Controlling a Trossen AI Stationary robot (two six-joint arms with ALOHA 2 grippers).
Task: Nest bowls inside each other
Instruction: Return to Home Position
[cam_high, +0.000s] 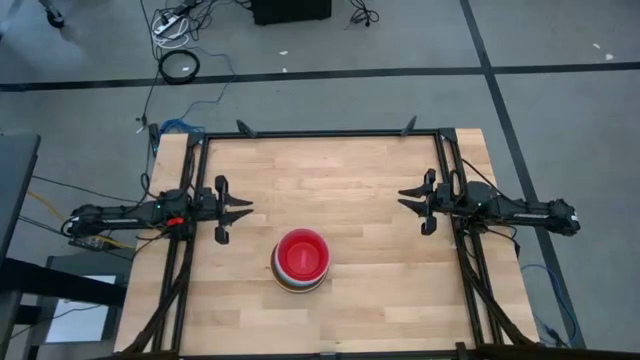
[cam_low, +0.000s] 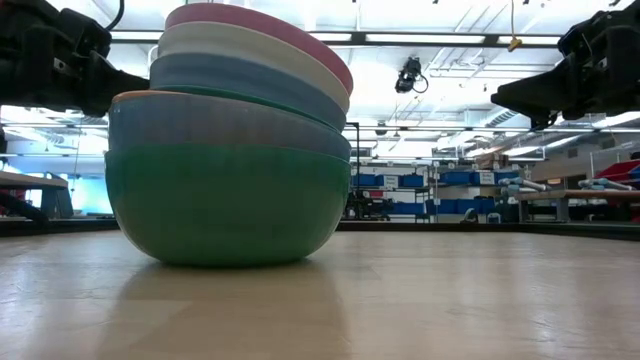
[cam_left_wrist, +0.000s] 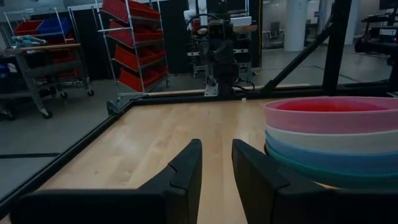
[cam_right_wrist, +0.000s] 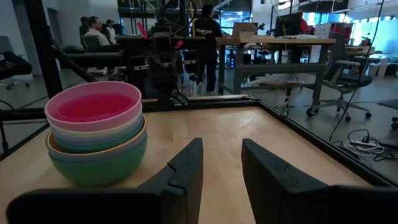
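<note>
The bowls stand nested in one stack on the wooden table, a little toward its near edge. The teal outer bowl rests on the table by its base. Above it show blue, white and pink rims, and red shows inside. My left gripper waits at the table's left side, level and pointing right. It is open, with nothing between its fingers. My right gripper waits at the right side, pointing left. It is also open, with nothing between its fingers. Both are clear of the stack.
Black frame rails run along the table's far edge and both sides. Bare wood lies between the two grippers and around the stack. People and furniture show in the room beyond the table.
</note>
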